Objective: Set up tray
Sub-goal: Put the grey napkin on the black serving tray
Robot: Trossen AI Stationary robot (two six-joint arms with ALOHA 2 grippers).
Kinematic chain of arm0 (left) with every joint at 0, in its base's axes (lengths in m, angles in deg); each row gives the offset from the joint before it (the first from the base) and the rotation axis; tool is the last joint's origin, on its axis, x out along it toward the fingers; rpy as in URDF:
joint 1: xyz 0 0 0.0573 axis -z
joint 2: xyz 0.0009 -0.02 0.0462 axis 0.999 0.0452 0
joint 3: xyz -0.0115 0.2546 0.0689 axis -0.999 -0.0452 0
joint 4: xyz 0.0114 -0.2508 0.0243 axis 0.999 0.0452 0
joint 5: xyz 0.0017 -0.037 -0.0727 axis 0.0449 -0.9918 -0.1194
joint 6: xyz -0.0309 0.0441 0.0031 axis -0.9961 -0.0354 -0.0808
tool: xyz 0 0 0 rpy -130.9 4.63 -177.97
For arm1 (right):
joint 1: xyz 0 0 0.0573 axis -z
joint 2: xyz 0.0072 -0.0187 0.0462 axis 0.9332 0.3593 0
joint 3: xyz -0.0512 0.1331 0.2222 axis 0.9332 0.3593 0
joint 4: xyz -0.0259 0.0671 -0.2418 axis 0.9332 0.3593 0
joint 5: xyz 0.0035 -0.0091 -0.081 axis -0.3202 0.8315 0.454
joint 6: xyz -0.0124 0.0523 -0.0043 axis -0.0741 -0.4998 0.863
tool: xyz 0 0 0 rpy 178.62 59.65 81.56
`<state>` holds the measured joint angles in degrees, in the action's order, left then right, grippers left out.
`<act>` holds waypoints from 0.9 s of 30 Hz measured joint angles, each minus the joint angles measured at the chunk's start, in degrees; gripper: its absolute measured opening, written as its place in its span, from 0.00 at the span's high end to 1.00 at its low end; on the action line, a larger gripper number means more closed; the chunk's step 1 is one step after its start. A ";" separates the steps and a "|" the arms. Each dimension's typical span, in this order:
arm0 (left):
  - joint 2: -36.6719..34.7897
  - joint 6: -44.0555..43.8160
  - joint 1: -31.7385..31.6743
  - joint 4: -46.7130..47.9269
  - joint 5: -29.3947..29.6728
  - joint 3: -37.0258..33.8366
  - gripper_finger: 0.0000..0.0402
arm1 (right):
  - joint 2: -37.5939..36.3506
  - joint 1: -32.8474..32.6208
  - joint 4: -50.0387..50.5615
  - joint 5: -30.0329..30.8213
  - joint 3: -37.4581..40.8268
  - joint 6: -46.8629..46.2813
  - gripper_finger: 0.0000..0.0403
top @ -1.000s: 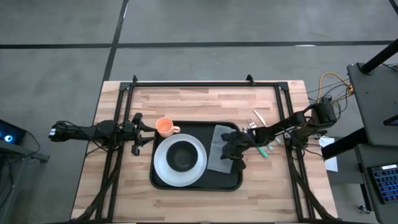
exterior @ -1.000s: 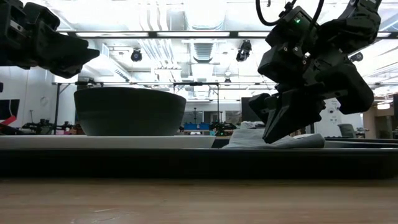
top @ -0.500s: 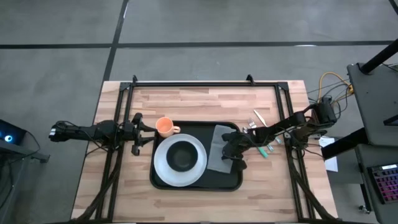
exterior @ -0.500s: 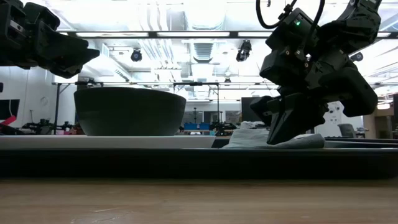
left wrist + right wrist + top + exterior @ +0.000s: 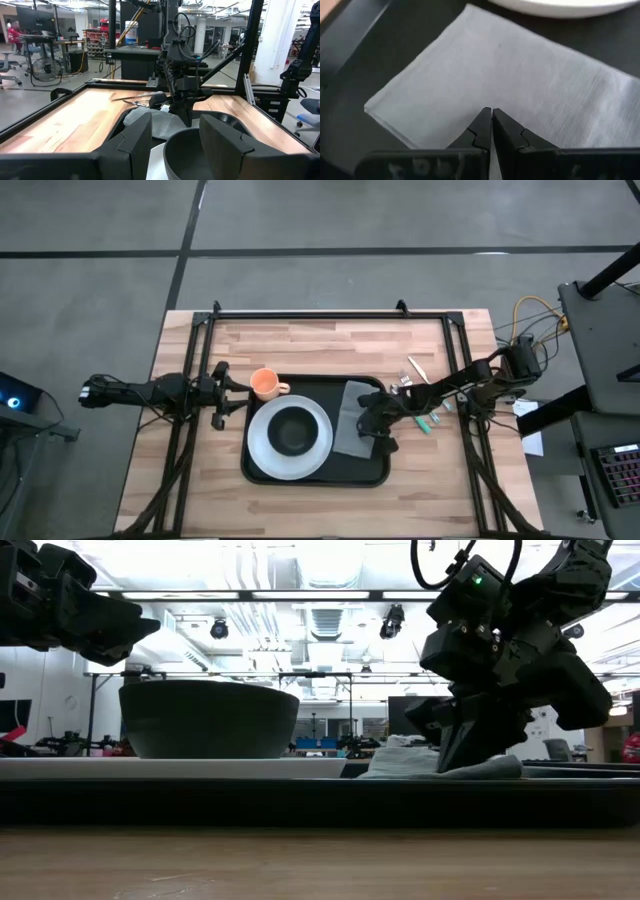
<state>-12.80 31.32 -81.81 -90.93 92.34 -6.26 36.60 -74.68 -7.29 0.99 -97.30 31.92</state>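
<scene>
The tray (image 5: 318, 475) is lying flat near the middle of the wooden surface (image 5: 300, 340), a little toward the front edge, its long sides running parallel to that edge. A white plate (image 5: 262, 450) is sitting on the left half of the tray, and a dark bowl (image 5: 292, 431) is resting in the middle of the plate. A grey napkin (image 5: 353, 420) is lying on the right part of the tray, just beside the plate.

The right end effector (image 5: 372, 423) is reaching in over the tray's right edge and pointing down onto the napkin. In the right wrist view its two fingers (image 5: 482, 131) are standing pressed together with no gap, their tips touching or sitting just above the cloth (image 5: 520, 75); whether a fold of napkin is pinched between them is hard to tell, and nothing appears to be lifted.

The left end effector (image 5: 222, 392) is hovering just off the tray's left edge, beside an orange cup (image 5: 264, 384) that is standing on the tray at its back left corner. Its fingers (image 5: 134, 142) are standing partly apart with nothing between them.

Some cutlery (image 5: 413, 387) is lying on the surface beyond the tray's right edge, partly hidden under the right arm
</scene>
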 joint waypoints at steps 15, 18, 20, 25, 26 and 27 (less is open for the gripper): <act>0.00 0.02 -0.02 0.00 0.00 0.00 0.64 | 0.04 -0.43 3.24 -6.94 0.10 2.25 0.98; 0.00 0.00 0.00 0.00 0.01 0.00 0.64 | 0.65 -1.18 3.04 -9.20 0.10 3.00 0.98; 0.00 0.01 0.01 0.00 -0.01 -0.01 0.64 | 1.40 -1.72 2.64 -9.41 -0.08 3.37 0.98; 0.00 0.02 -0.01 0.00 0.02 0.00 0.64 | 4.20 -2.32 2.33 -10.33 -2.22 3.75 0.98; 0.00 0.00 -0.02 0.00 -0.01 0.00 0.64 | 4.47 -2.36 2.63 -10.38 -2.70 3.75 0.98; 0.00 0.00 -0.02 0.00 -0.01 -0.02 0.64 | 4.78 -2.42 3.04 -10.32 -3.20 3.81 0.98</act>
<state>-12.80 31.32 -81.82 -90.94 92.34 -6.28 41.39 -77.10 -4.25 -9.33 -100.51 35.73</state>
